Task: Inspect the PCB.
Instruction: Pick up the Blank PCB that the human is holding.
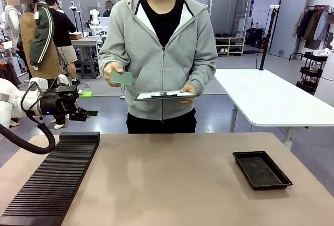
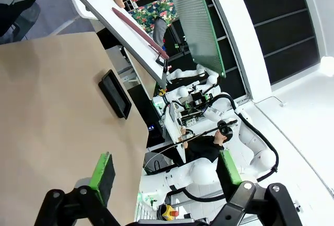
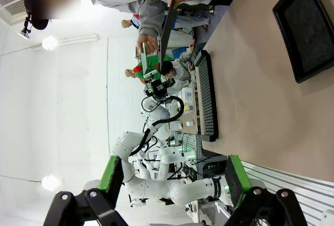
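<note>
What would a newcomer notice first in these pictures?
The person across the table, holding a green PCB in one hand and a clipboard in the other. Next, the left gripper, which hangs open near the far end of a ribbed black rack on the left. A black tray lies on the right.

The desk (image 1: pixel 172 184) has a plain tan top with a matte finish. A long black ribbed rack (image 1: pixel 52 179) lies flat along its left side, running from the near corner toward the far edge, with its slots set crosswise. A shallow black tray (image 1: pixel 262 169) sits well apart on the right, slightly angled to the desk's edge. A wide stretch of tan top lies between them.
</note>
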{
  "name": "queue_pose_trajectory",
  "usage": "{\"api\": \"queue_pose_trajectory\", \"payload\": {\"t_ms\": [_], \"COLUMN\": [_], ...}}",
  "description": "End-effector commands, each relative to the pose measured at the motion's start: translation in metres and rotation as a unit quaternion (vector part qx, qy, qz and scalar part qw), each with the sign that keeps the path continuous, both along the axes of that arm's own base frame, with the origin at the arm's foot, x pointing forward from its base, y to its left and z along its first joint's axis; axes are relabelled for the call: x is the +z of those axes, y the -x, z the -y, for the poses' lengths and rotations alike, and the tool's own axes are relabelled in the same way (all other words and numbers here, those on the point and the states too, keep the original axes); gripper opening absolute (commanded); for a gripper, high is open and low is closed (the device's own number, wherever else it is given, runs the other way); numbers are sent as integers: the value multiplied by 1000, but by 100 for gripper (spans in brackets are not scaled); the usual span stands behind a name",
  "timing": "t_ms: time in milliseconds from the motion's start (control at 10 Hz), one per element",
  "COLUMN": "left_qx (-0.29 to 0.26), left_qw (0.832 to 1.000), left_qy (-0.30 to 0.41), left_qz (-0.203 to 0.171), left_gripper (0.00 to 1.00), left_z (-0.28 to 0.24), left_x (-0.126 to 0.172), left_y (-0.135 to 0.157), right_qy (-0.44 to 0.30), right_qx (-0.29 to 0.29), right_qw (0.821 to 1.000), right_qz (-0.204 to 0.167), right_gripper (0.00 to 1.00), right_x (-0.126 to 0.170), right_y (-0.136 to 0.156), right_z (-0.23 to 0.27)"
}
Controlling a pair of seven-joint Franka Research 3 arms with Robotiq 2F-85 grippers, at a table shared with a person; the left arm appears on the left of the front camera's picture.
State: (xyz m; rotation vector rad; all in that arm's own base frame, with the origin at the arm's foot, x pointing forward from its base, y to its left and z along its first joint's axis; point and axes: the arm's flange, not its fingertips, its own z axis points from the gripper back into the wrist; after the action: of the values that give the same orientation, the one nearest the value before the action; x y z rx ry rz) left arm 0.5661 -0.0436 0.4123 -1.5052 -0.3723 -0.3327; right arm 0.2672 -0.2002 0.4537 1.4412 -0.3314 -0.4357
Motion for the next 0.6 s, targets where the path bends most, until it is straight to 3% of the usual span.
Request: {"api": "queue_pose_trajectory", "payload": {"t_ms": [0,500], "left_qx": [1,1], "left_qw": [1000,1000], "left_qy": [-1,-1], "left_qz": [0,0], "left_gripper": [100,100], "left_z": [0,0], "left_x": [0,0], "left_y": [0,0], "right_qy": [2,2], "right_qx": [-1,-1], "right_qw": [1000,1000], "right_qz": [4,4], "right_gripper": [100,100], "right_x": [3,3], "right_y": [1,1], "right_z": [0,0]}}
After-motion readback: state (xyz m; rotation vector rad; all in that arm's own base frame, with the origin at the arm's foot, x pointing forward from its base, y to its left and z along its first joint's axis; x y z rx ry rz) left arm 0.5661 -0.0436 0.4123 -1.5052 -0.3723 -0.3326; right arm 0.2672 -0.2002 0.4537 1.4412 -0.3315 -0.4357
